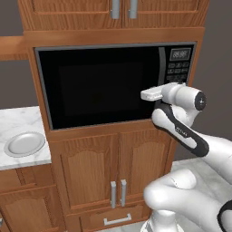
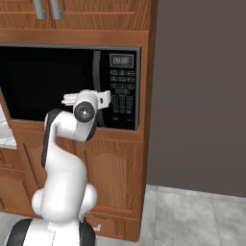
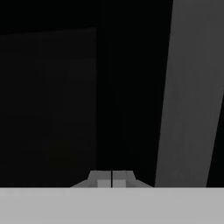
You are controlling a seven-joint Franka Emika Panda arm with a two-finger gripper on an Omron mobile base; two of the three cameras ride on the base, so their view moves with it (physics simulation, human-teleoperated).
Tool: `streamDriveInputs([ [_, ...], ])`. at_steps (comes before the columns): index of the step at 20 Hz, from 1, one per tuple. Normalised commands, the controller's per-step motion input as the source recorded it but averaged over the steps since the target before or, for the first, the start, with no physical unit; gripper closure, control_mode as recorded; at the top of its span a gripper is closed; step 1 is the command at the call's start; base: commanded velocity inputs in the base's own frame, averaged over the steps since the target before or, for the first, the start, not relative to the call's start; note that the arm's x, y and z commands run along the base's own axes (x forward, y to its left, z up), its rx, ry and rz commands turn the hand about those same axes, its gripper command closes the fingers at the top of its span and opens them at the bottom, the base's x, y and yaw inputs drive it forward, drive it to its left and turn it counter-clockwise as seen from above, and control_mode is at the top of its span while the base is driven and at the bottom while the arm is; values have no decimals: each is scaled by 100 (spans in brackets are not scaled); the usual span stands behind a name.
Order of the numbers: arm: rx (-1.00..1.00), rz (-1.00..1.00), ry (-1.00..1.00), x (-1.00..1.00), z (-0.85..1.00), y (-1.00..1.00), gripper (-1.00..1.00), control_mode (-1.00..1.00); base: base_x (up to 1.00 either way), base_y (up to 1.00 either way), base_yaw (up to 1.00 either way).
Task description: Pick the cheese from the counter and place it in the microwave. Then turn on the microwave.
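Arm raised to the closed microwave, hand pinched shut and empty.

Left base view: the microwave (image 1: 102, 86) sits built into wooden cabinets with its dark glass door closed; the arm's wrist is up by its door handle, below its button panel (image 1: 177, 68). Left of the microwave, a round grey plate (image 1: 24, 143) lies on the marble desk (image 1: 18, 120). Right base view: the wrist covers the lower handle, just left of the keypad. Hand view: the hand (image 3: 112, 178) has its fingertips together, facing the microwave's dark glass. The cheese cannot be made out.
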Motion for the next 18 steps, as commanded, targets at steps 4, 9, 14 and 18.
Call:
streamDriveInputs([
  [4,0,0,3,-23,11,-8,100,-100,0,0,0],
  [9,0,1,1,-34,19,-7,100,-100,0,0,0],
  [14,0,2,0,-37,20,-6,100,-100,0,0,0],
  [18,0,0,3,-46,14,-8,100,-100,0,0,0],
])
